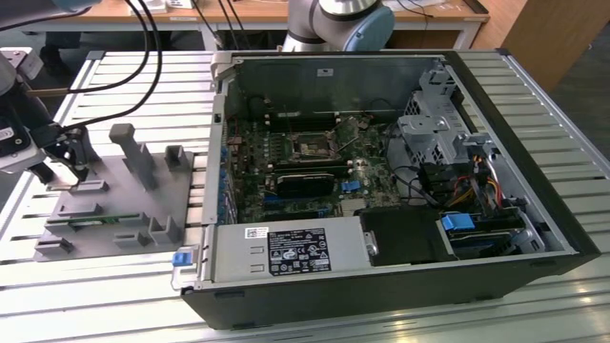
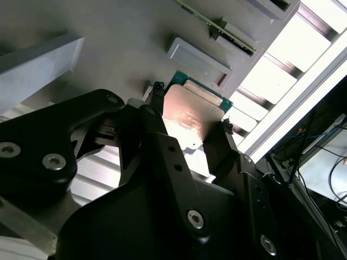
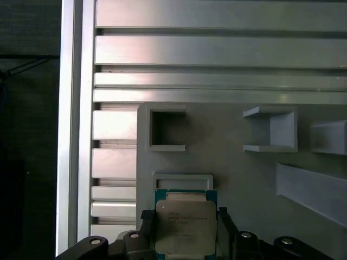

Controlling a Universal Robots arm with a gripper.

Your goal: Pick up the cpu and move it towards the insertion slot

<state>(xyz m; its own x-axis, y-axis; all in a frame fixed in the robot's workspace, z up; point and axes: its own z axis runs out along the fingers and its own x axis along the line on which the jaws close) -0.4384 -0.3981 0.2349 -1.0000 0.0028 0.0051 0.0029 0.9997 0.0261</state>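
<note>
- First, in the exterior view, the gripper (image 1: 68, 166) stood at the far side of the exterior view's left, low over a grey holder plate (image 1: 124, 207) that lay on the slatted metal worktop (image 1: 533, 314).
- In that same view an open computer case (image 1: 381, 179) lay flat beside the plate, toward the exterior view's right. The insertion slot (image 1: 312, 148) was inside it on the green board, with a silver frame and a dark centre, and the gripper was well apart from it.
- A narrow green memory stick (image 1: 91, 223) lay in a groove of the plate, near the gripper.
- Then, in the second wrist view, the cpu (image 2: 187, 122) sat between the two black fingers (image 2: 158, 124). One tip touched each opposite edge, so the fingers were closed on the cpu but still wide apart. Its shiny metal top faced the camera, and a green rim showed at its far edge.
- The grey plate was behind the cpu, and I could not tell whether the cpu rested on the plate or was a little above it.
- Last, in the first wrist view, the cpu (image 3: 184, 227) was clamped between the fingers (image 3: 145, 219), just beside a shallow rectangular frame (image 3: 181, 179) of the plate. A small square pocket (image 3: 165, 127) was further off, near the plate's edge.
</note>
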